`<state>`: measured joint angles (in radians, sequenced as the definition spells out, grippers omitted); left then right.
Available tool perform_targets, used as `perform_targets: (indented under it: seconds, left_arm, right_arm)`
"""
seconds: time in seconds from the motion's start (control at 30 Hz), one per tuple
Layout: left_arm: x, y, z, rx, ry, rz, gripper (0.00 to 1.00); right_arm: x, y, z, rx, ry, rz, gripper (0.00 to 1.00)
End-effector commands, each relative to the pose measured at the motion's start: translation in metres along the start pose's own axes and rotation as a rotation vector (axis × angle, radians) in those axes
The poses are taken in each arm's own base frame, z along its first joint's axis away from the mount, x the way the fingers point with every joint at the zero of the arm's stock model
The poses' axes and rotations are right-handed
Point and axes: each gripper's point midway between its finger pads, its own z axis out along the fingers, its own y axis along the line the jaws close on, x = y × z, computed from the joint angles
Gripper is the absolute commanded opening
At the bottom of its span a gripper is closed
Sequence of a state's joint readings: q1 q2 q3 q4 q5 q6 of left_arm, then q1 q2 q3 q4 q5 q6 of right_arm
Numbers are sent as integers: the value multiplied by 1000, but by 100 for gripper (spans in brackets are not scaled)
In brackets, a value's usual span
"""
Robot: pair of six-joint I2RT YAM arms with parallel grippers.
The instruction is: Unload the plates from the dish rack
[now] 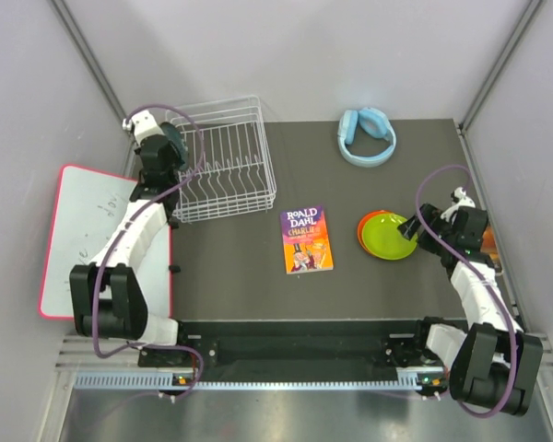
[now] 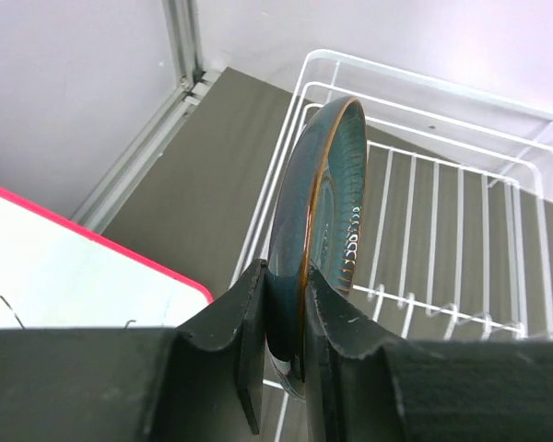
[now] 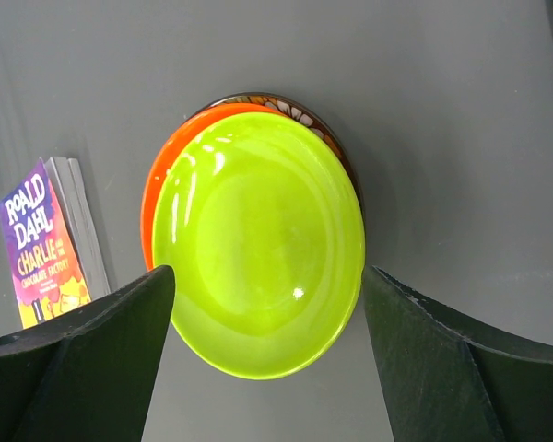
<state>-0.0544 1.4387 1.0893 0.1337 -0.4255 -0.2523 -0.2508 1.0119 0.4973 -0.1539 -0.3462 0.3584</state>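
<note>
The white wire dish rack [image 1: 226,161] stands at the table's back left. One dark green plate [image 2: 327,193] is held up on edge over the rack's left end, and my left gripper [image 2: 284,313] is shut on its rim, a pad on either face. In the top view the left gripper [image 1: 166,147] sits over the rack's left side. At the right, three plates lie stacked flat: lime green [image 3: 258,239] on top, orange [image 3: 161,175] under it, a brown patterned one [image 3: 295,109] at the bottom. My right gripper [image 3: 267,276] hangs open just above the stack, holding nothing.
A Roald Dahl paperback [image 1: 306,239] lies mid-table, left of the plate stack [image 1: 387,235]. Blue headphones [image 1: 367,136] rest at the back right. A pink-framed whiteboard [image 1: 83,230] lies over the table's left side, beside the left arm. Grey walls close in three sides.
</note>
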Motion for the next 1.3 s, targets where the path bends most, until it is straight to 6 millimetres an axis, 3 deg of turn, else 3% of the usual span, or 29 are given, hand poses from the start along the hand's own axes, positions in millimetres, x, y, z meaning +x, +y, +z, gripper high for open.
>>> perform_targets:
  seconds: [0.0, 0.2, 0.23, 0.4, 0.57, 0.6, 0.7, 0.87, 1.0, 1.27]
  left_arm:
    - [-49, -20, -28, 126, -102, -132, 0]
    - [-34, -58, -62, 370, 10, -249, 0]
    - [-29, -74, -73, 473, 49, -263, 0]
    - [-4, -118, -113, 726, 188, -429, 0]
    - [20, -169, -149, 840, 265, -387, 0]
    - [29, -187, -166, 887, 290, -366, 0]
    - [48, -214, -189, 936, 321, -324, 0]
    - [76, -240, -215, 993, 379, -299, 0]
    - [86, -253, -234, 1034, 402, -286, 0]
    - [108, -263, -245, 1060, 447, -276, 0]
  right_arm:
    - [-8, 9, -6, -43, -42, -29, 82]
    - [-7, 22, -9, -113, -45, -37, 83]
    - [-7, 26, -10, -134, -41, -40, 83]
    - [-7, 40, -15, -201, -39, -14, 82]
    - [-15, 58, -33, -255, -64, -12, 83]
    - [-16, 60, -37, -261, -70, -16, 83]
    - [-21, 71, -50, -293, -95, -19, 83]
    - [-25, 88, -68, -363, -130, -29, 84]
    - [-25, 94, -72, -393, -134, -35, 84]
    - [-21, 103, -69, -460, -114, -7, 87]
